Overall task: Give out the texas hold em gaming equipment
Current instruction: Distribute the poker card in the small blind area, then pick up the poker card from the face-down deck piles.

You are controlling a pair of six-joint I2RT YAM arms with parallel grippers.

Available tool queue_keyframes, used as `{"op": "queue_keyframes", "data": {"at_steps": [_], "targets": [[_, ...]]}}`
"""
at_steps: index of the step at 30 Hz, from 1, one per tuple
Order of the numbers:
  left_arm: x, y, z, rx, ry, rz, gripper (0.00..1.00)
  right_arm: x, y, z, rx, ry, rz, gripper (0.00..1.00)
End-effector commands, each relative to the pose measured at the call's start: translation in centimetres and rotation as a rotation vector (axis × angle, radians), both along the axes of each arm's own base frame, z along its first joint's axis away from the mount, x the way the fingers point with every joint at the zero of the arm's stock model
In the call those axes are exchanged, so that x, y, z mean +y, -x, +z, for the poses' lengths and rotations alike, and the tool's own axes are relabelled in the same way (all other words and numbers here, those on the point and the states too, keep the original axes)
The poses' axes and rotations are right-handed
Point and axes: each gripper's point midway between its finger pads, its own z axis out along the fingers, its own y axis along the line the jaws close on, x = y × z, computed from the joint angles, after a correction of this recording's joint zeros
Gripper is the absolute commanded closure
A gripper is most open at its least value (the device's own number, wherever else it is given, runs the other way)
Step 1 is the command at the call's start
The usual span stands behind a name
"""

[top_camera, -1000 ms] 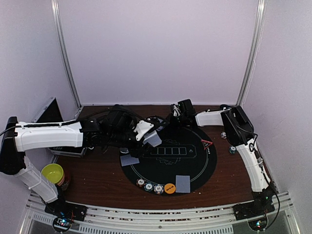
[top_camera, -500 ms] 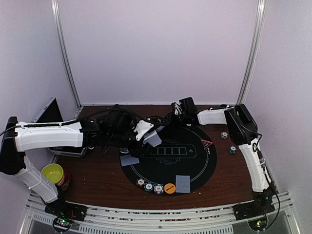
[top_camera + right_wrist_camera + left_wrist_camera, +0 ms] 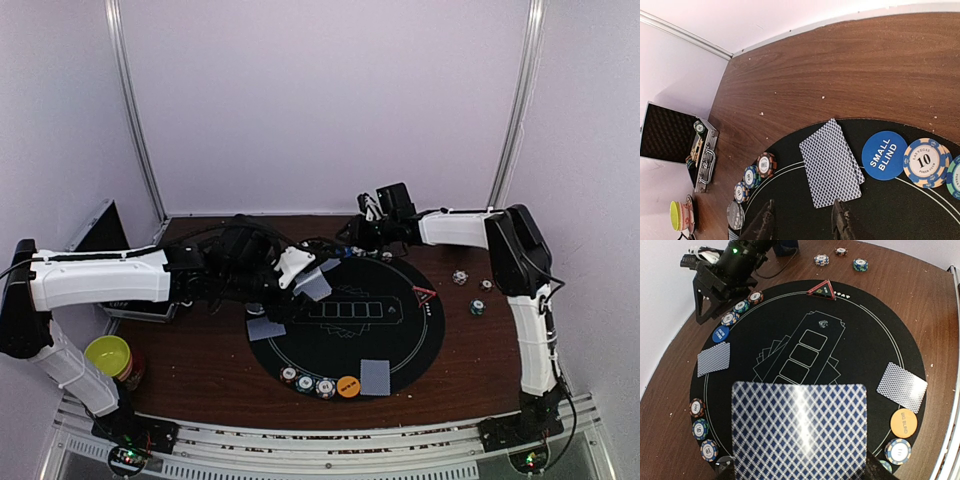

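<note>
My left gripper (image 3: 308,280) is shut on a grey-blue-backed playing card (image 3: 799,430) and holds it over the left part of the round black mat (image 3: 400,335). My right gripper (image 3: 802,225) is open and empty, above the mat's far edge; two stacked cards (image 3: 831,163) lie just past its fingertips, beside the blue Small Blind button (image 3: 884,155) and a striped chip (image 3: 925,160). Three chips (image 3: 751,176) line the mat's left rim. Single cards lie at the left (image 3: 265,328) and front (image 3: 375,376). The orange button (image 3: 348,386) and three chips (image 3: 305,382) sit at the front rim. The red triangle marker (image 3: 424,294) sits at the right.
Three loose chips (image 3: 478,307) lie on the brown table right of the mat. An open black case (image 3: 670,140) with chips stands at the left. The yellow-green bowl (image 3: 108,355) sits at the front left. White walls close off the back and sides.
My right arm has stretched out, with its elbow moved up and to the right and its gripper shifted a little back. My left arm and its card have stayed still.
</note>
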Motion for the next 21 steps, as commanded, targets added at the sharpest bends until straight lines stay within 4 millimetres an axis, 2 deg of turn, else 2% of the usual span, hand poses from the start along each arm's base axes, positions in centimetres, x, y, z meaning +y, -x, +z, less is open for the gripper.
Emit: {"op": "queue_keyframes", "data": {"at_steps": [1,11,16,18,19,21], "targets": [[-0.3,-0.5,2.3,-0.048,0.066,0.006,0.40,-1.3,1.2,3.4,-0.070,0.053,0.017,0.60],[-0.4,-0.4,2.7,-0.049,0.076,0.000,0.40,-3.4,7.2,8.8,-0.235,0.119,0.171,0.45],[-0.4,-0.4,2.6,-0.049,0.074,0.001,0.40,-3.9,10.8,9.5,-0.266,0.149,0.335,0.25],[-0.4,-0.4,2.6,-0.050,0.074,0.001,0.40,-3.7,12.0,9.8,-0.267,0.132,0.393,0.05],[-0.4,-0.4,2.6,-0.049,0.073,0.000,0.40,-3.7,12.6,9.9,-0.268,0.134,0.423,0.01],[-0.4,-0.4,2.7,-0.050,0.076,-0.001,0.40,-3.6,13.8,10.3,-0.284,0.124,0.477,0.00]]}}
